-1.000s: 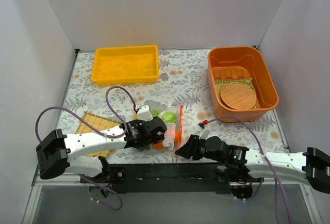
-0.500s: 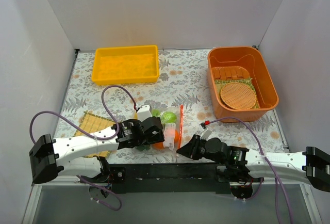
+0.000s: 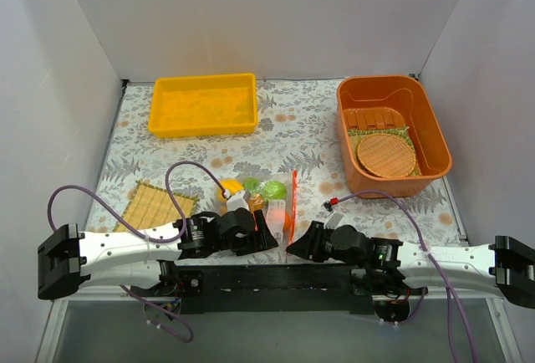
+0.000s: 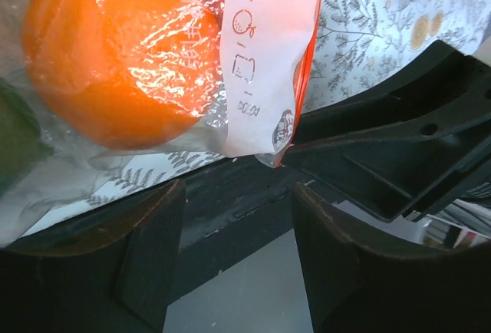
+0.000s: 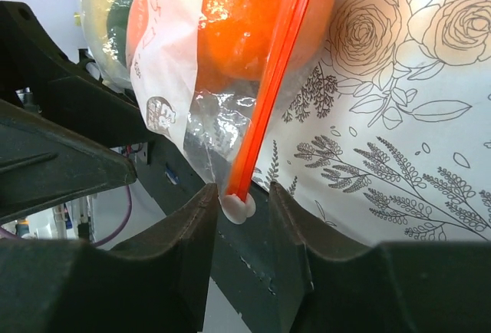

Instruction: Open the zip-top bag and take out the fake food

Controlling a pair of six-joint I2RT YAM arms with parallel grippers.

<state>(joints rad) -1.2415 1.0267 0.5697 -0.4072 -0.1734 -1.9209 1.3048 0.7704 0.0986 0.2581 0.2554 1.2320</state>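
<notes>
Rearward travel of the left gripper (image 4: 234, 218) is noted; its jaws are part open on nothing beside the zip-top bag (image 5: 205, 122), which lies at the near edge of the table (image 3: 318, 133). The right gripper (image 5: 239, 195) is nearly closed about the end of the zip strip (image 5: 278, 72), contact unconfirmed. The film is judged limp and slippery; the stiffer strip should be gripped.

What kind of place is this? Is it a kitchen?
Probably a robot practice lab, not a kitchen: two white-and-black robot arms bolted to a flower-patterned table, plain white walls around it, and a clear plastic bag of toy fruit.
</notes>
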